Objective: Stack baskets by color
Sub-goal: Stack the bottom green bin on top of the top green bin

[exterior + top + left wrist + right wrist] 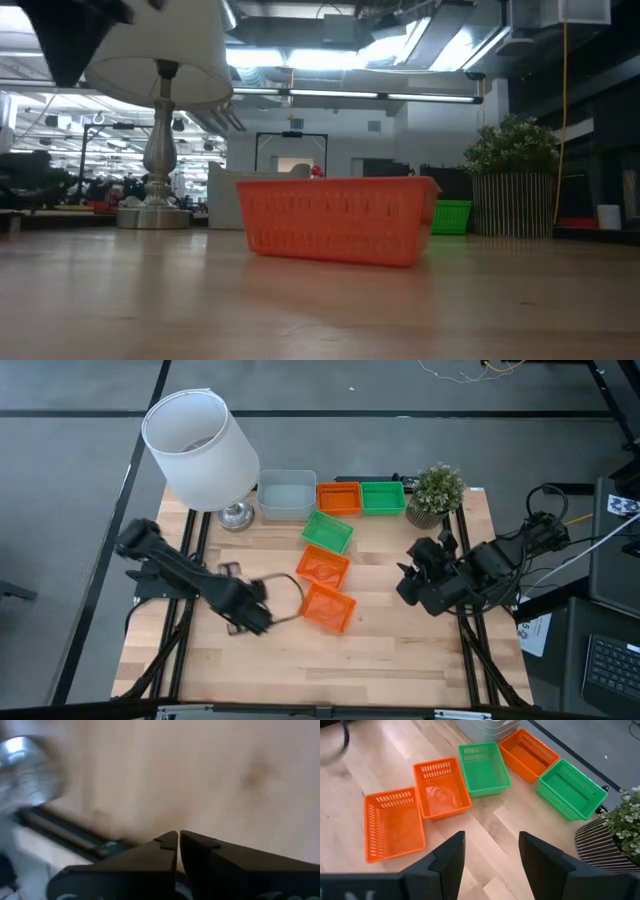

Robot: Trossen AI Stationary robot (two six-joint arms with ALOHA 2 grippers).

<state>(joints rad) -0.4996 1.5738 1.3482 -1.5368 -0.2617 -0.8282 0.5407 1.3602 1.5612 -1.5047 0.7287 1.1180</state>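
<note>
Three orange baskets show in the high view: one near the middle of the table, one just beyond it, one in the far row. Two green baskets and pale grey baskets lie farther back. All rest flat on their bottoms. My left gripper hangs shut over bare wood, left of the nearest orange basket. My right gripper stands open above the table, right of the baskets, with nothing between its fingers.
A large white lamp with a metal base stands at the far left. A small potted plant stands at the far right. Bare wood lies along the near edge. The low view shows the nearest orange basket.
</note>
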